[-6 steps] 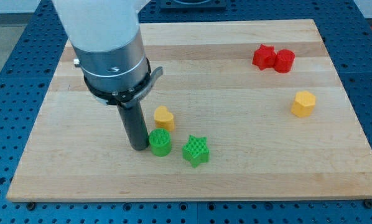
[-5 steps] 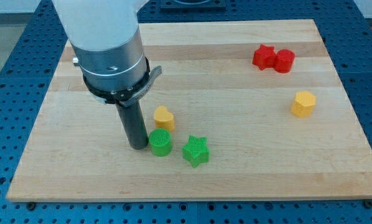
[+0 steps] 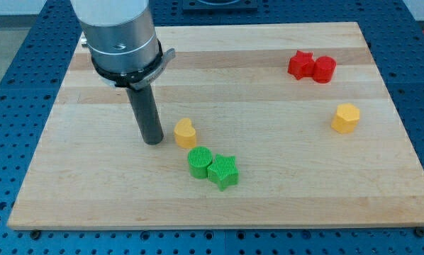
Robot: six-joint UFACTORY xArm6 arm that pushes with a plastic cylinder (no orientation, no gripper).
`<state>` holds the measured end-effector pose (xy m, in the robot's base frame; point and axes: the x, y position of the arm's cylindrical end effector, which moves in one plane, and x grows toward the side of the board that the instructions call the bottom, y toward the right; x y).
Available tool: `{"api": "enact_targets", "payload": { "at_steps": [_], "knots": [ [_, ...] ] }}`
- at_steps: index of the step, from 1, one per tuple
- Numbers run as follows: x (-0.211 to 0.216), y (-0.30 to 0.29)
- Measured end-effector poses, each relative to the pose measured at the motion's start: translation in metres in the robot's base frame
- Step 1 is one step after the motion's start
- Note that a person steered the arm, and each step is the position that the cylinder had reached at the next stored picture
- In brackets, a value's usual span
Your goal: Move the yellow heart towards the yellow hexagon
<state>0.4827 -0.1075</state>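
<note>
The yellow heart (image 3: 186,132) lies left of the board's middle. The yellow hexagon (image 3: 346,117) lies far off at the view's right. My tip (image 3: 154,142) rests on the board just left of the yellow heart, with a small gap between them. The rod stands upright under the arm's grey cuff (image 3: 121,42).
A green cylinder (image 3: 199,161) touches a green star (image 3: 224,171) just below and right of the heart. A red star (image 3: 300,64) and a red cylinder (image 3: 324,69) sit together at the top right. The wooden board (image 3: 269,198) ends near all four sides of the view.
My tip has moved up the view, from beside the green cylinder to beside the yellow heart. The green cylinder has shifted right against the green star. The heart is about where it was.
</note>
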Motion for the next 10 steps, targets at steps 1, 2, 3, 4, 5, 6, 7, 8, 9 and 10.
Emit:
{"api": "enact_targets", "payload": {
  "at_steps": [1,2,3,4,5,6,7,8,9,10],
  "knots": [
    [-0.004,0.081],
    [-0.019,0.164],
    [-0.024,0.169],
    [-0.019,0.142],
    [-0.015,0.16],
    [-0.015,0.195],
    [-0.011,0.196],
    [0.015,0.19],
    [0.028,0.203],
    [0.014,0.225]
  ]
}}
